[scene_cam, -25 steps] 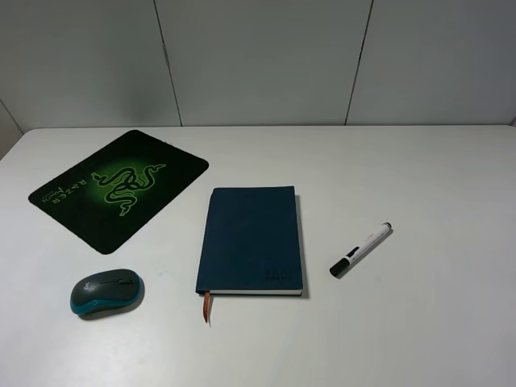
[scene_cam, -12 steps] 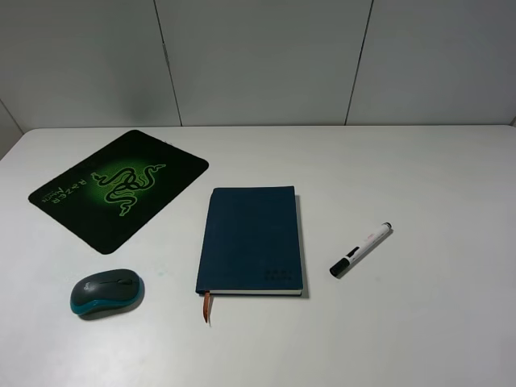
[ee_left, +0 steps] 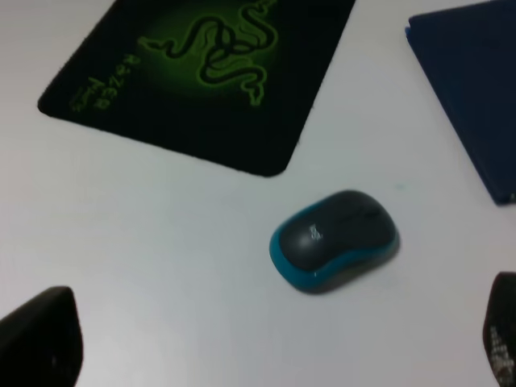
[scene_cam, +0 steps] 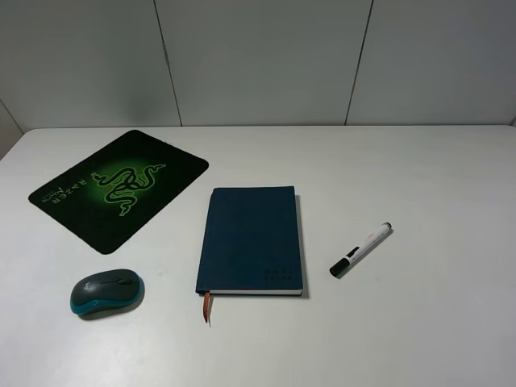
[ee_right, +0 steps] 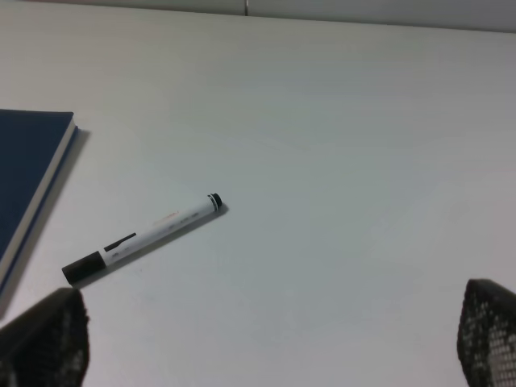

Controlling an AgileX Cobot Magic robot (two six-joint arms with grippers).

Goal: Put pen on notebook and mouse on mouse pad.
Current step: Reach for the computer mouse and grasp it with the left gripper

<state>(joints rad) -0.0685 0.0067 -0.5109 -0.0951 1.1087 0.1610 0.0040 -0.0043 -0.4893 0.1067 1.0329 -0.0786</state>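
Smooth white bench; thin black mouse pad, rounded corners, green logo, far left; oval grey-teal mouse on bare bench near it; navy hardcover notebook centre; white black-capped pen lies right of it, apart; left gripper and right gripper spread wide, empty; nothing moved since earlier frame.

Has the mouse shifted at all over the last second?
No. In the exterior high view the mouse sits in the same spot as before, off the near corner of the mouse pad and left of the notebook.
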